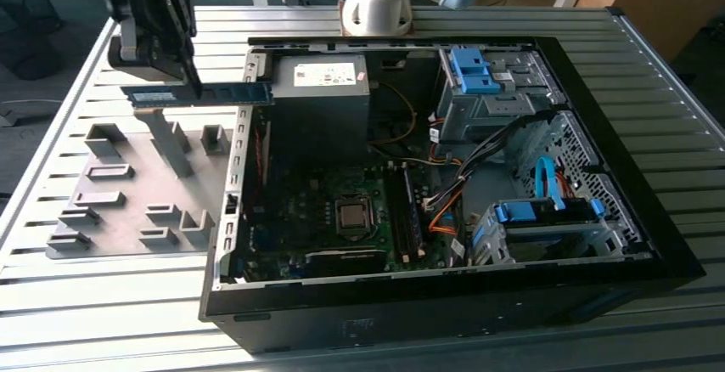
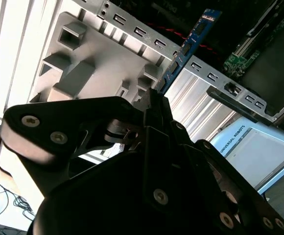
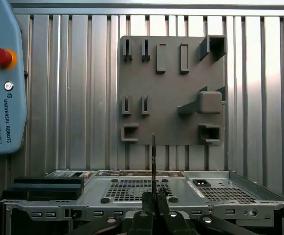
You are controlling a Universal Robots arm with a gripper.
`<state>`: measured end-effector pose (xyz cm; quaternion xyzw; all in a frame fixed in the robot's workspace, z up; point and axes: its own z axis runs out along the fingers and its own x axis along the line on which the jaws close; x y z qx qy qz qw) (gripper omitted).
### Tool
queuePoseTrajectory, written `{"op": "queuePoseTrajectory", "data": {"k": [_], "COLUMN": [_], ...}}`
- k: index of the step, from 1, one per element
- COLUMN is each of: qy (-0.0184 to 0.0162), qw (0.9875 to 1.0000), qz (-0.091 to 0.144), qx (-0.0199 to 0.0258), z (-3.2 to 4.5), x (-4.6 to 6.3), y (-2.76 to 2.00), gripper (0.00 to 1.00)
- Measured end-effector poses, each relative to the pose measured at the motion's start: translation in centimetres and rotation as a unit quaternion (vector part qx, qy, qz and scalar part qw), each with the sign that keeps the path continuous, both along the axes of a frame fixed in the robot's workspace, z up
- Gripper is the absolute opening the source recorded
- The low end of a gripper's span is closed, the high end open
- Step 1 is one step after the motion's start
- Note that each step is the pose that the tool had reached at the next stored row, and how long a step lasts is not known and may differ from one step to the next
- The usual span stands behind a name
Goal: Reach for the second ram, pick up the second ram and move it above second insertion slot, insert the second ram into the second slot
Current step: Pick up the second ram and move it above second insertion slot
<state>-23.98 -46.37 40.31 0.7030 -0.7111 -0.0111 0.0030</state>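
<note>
Black metal all over, the gripper (image 1: 193, 90) was clamped hard on the ram stick (image 1: 236, 92). It pinched the stick's two flat faces a little off the middle of its length. In the first wrist view the fingers (image 3: 147, 201) met on the stick's thin edge with no gap between them and the board.

The stick hung in the air, about level, above the far edge of the grey holder plate (image 1: 125, 198), and seemed to touch nothing but the fingers. Its long axis ran across the exterior view, and the end on that view's right seemed to reach just over the side wall of the computer case (image 1: 340, 325).

The slots (image 1: 406, 211) sat on the green circuit board (image 1: 300, 211) inside the case, toward the exterior view's right of the stick, lower, and well apart from it. Their long axis ran from far to near in that view, so I judged the stick to lie roughly crosswise to them. Whether one slot was already filled I could not tell.

The stick was a thin, flat, stiff blue-green board carrying dark chips. The holder plate was matte grey plastic with raised blocks and open pockets. The case was black sheet metal with its side off, and held orange cables (image 1: 447, 198) and blue plastic brackets (image 1: 470, 70). Everything stood on a ribbed, silvery metal table (image 1: 114, 308).
</note>
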Motion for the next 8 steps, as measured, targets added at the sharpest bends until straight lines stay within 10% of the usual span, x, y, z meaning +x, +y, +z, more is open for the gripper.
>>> {"op": "queuePoseTrajectory", "data": {"k": [8], "qy": [0.0], "qw": [1.0], "qz": [0.0], "qx": [0.0], "z": [0.0], "x": [0.12], "y": [0.0], "gripper": [0.14]}}
